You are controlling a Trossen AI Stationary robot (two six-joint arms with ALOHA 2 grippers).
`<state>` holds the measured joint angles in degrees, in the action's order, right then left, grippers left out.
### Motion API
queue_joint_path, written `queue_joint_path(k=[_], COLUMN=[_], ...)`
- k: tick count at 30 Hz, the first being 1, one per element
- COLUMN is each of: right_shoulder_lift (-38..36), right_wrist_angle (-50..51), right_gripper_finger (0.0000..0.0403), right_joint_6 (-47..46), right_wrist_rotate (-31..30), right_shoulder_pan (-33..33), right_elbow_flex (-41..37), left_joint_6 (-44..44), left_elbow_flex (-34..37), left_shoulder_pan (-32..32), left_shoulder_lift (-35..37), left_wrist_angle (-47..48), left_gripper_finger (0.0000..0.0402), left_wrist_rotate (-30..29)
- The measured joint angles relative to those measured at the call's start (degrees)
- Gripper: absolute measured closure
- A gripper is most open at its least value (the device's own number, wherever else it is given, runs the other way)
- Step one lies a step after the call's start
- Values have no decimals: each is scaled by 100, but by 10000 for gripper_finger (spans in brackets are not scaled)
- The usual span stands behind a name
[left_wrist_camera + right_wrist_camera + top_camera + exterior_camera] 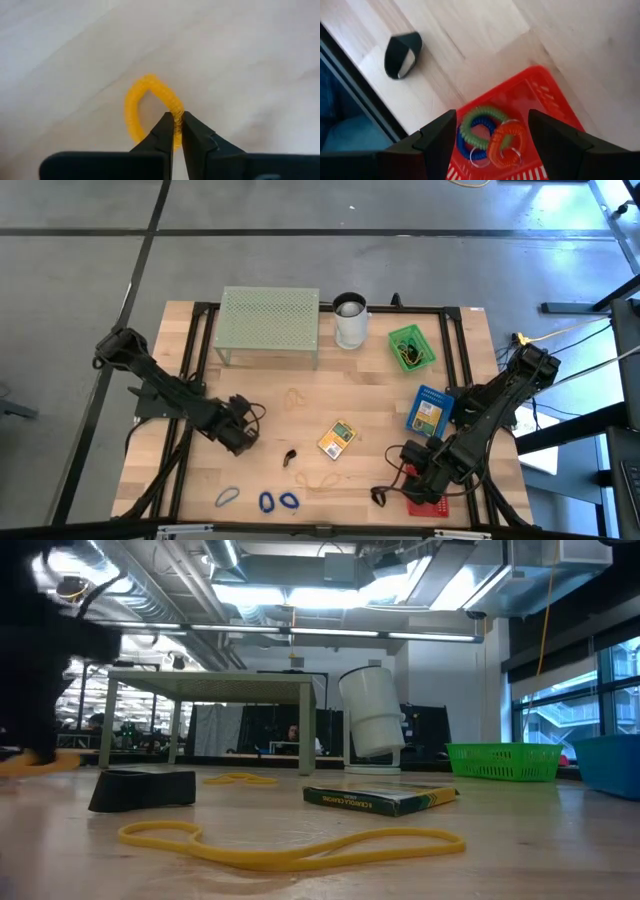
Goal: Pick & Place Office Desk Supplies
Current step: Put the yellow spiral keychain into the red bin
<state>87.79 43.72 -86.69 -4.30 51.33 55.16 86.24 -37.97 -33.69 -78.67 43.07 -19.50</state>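
Pale wood counter on a black frame, grey floor around it, and the low cam looks out into a big room with ceiling lights and windows at 3 o'clock. At the back sit a green mesh stand, a white cup and a green basket; a blue bin is further toward 4.

Loose stuff on the wood: a yellow card pack near centre, a black clip just by it at 7, a tan band lying flat and stretched out toward 6, and blue bands along the front edge.

The main one is a small yellow coil band, ribbed, pulled into an oval, held up off the bare wood at about 8 o'clock. The left claw is right on it, fingers nearly pressed together and pinching one side of the loop, with the rest of the ring sticking out past the tips.

The right claw is at 5 o'clock, fingers spread wide over a red basket holding green, blue and orange coil bands. Another black clip sits on the wood just beside that basket.
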Motion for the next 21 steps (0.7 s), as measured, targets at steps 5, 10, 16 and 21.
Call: queue_joint_path(k=[5, 10, 16, 21], right_shoulder_lift=[0, 0, 0, -2], right_wrist_angle=[-1, -100, -719, -1601], right_gripper_finger=[156, 156, 156, 156], right_joint_6=[15, 17, 454, 1581], right_wrist_rotate=[464, 455, -88, -1010], right_shoulder_pan=[2, 2, 2, 2], right_elbow_flex=[0, 0, 0, 0], left_joint_6=[-880, -2799, -5403, -7039], left_elbow_flex=[-562, -898, -923, -923], left_shoulder_pan=[-13, -42, -40, -39], left_shoulder_lift=[0, 9, 10, 11], left_wrist_angle=[-306, -2042, -4738, -6109], left_gripper_finger=[387, 388, 388, 388], left_wrist_rotate=[-570, -898, -666, -597])
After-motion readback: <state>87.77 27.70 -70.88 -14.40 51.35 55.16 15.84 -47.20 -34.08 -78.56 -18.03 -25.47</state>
